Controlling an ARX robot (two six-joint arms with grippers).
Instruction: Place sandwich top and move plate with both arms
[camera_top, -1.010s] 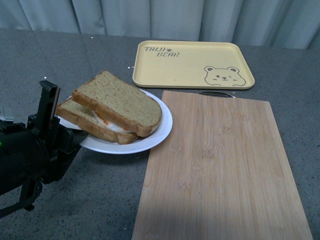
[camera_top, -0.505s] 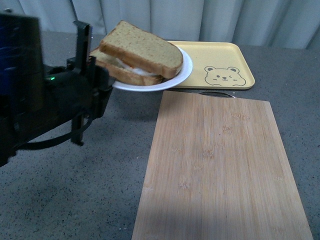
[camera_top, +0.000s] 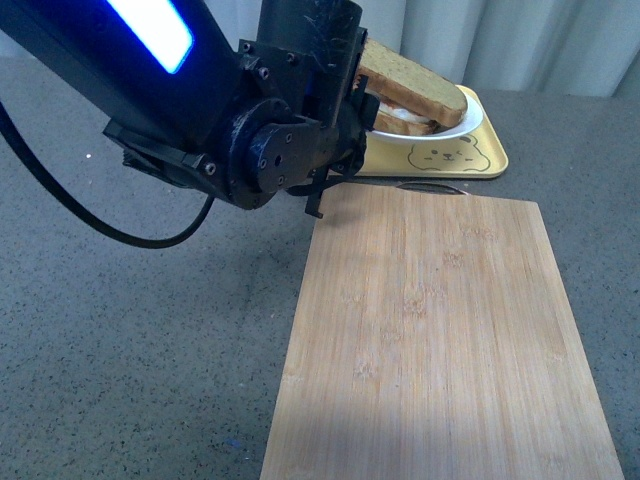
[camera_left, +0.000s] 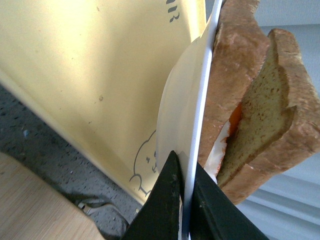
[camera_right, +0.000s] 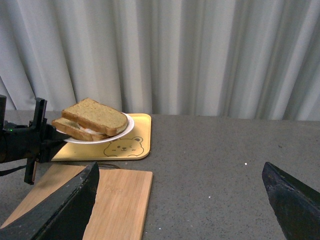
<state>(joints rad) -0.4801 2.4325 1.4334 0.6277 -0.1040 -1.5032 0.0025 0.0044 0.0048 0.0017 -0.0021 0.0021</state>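
- Your left gripper (camera_left: 184, 165) is pinching the plate (camera_top: 456, 125) by its rim, one finger above it and one below.
- The plate is held up off the worktop (camera_top: 130, 330), over the yellow tray (camera_top: 488, 150).
- The sandwich top (camera_top: 420, 85) lies on the egg slice on the plate, its edges not square with that slice.
- Your right gripper (camera_right: 180, 172) is spread wide with nothing in it, well apart from the plate.
- The cutting board (camera_top: 440, 330) lies bare, just beside the tray.
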